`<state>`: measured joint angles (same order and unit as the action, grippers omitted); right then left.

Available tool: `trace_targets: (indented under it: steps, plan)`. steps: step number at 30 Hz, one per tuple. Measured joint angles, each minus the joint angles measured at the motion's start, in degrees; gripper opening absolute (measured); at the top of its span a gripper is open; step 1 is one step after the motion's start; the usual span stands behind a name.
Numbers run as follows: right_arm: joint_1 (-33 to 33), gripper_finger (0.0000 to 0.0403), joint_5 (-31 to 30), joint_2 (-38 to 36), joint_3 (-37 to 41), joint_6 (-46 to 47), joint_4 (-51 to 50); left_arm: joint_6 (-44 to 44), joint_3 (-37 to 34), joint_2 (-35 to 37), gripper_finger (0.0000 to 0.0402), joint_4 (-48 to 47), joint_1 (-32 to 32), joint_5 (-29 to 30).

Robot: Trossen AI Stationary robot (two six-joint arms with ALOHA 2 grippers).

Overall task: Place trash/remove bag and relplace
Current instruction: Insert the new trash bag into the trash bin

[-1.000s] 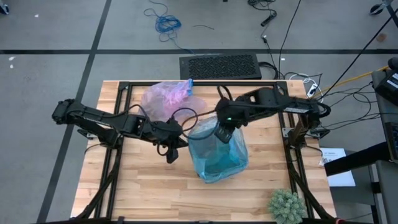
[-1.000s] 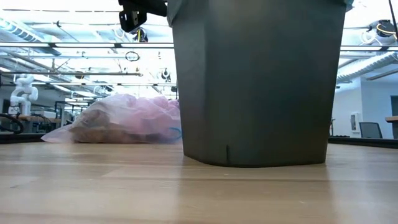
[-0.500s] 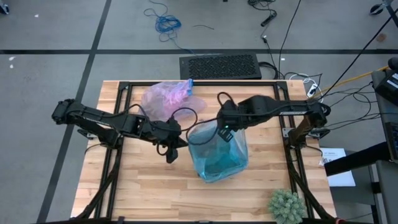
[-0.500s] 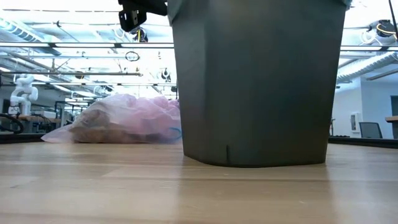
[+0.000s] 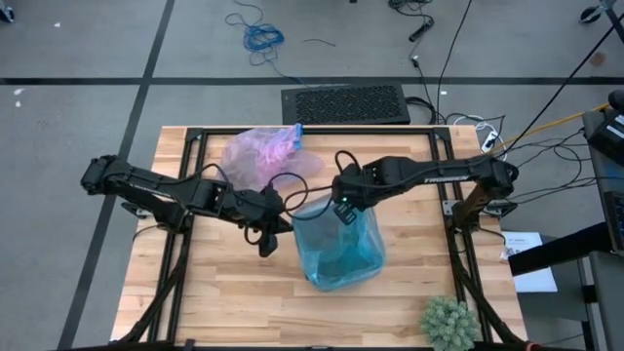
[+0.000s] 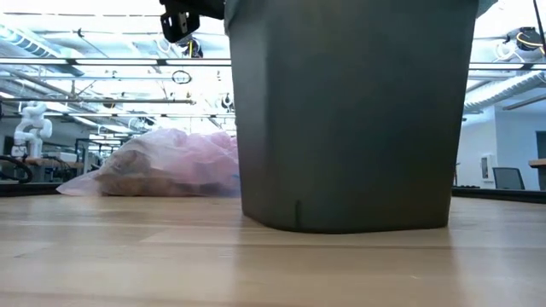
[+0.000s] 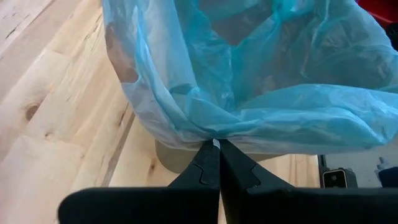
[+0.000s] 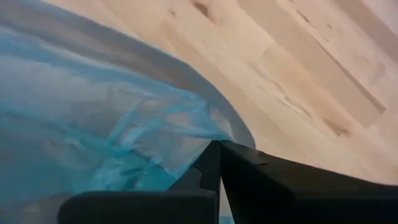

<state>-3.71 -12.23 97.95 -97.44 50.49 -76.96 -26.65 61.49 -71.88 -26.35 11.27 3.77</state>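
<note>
Wrist views: left end effector point(image 7: 214, 144), right end effector point(image 8: 217, 144) each clamp blue bag point(image 5: 341, 244) rim; low view shows bin and pink bag.

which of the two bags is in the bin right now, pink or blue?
The light blue bag, draped in the bin, both grippers pinching its edge. The pink bag lies filled on the table's far side.

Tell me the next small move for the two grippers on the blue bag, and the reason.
Probably pull the edges apart and further down over the rim. The left gripper and right gripper are each shut on the light blue bag, which sits loosely in the grey bin and already hangs over its rim. The full lavender-pink bag already lies aside on the table.
</note>
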Motion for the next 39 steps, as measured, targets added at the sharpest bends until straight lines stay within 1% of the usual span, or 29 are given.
trace_targets:
  steps: [10, 13, 20, 26, 30, 35, 39]
  plan:
    - [0.04, 0.0000, 0.82, -0.02, 0.38, 0.58, 0.10, 0.04, 0.00, 0.00, 0.0000, 0.13, 0.00, -0.48]
    - [0.64, 0.0000, 2.33, -0.02, 0.38, 0.59, 0.04, 0.06, 0.00, 0.00, 0.0000, 0.16, 0.00, -0.45]
    - [1.14, 0.0000, 3.56, 0.29, 0.38, 1.07, 0.01, 0.48, 0.00, 0.00, 0.0000, 0.25, -0.04, -0.24]
    - [1.14, 0.0000, 6.30, 0.94, 0.38, 1.61, 0.19, 1.05, 0.00, 0.02, 0.0000, -0.04, -0.02, -0.26]
    - [1.14, 0.0000, 6.64, 0.94, 0.40, 3.09, 0.56, 1.91, 0.00, 0.07, 0.0000, -0.28, -0.02, -0.27]
    - [1.45, 0.0000, 8.09, 0.96, 0.43, 5.17, 0.34, 4.37, 0.00, 0.98, 0.0000, -1.84, -1.63, -0.25]
    - [1.47, 0.0000, 6.65, 0.92, 0.43, 7.32, -0.19, 6.20, 0.00, 2.25, 0.0000, -4.43, -4.12, 0.54]
